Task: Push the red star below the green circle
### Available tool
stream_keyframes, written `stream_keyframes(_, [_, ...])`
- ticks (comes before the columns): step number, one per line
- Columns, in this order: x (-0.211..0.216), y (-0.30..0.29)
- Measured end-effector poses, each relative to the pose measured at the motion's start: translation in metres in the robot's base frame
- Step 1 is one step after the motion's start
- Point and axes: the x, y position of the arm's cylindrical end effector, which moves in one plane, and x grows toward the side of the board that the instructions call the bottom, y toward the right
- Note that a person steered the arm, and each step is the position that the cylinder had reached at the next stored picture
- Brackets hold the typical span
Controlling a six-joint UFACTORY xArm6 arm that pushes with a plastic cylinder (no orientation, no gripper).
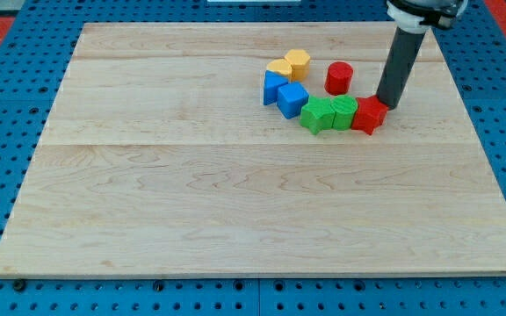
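Note:
The red star [369, 115] lies on the wooden board at the view's upper right, touching the right side of the green circle [344, 112]. A second green block [317, 115] touches the circle's left side. My tip [386, 105] rests against the red star's upper right edge; the dark rod rises from it toward the view's top.
A red cylinder [338, 78] stands above the green blocks. Two blue blocks [275, 87] [292, 100] and two yellow blocks [280, 68] [298, 62] cluster to the left of it. The wooden board [235, 202] lies on a blue pegboard.

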Motion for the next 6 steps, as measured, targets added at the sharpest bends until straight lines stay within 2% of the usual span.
stream_keyframes(1, [0.053, -0.053])
stream_keyframes(2, [0.075, -0.151])
stream_keyframes(4, [0.089, -0.03])
stream_keyframes(5, [0.13, -0.092])
stream_keyframes(6, [0.13, -0.21])
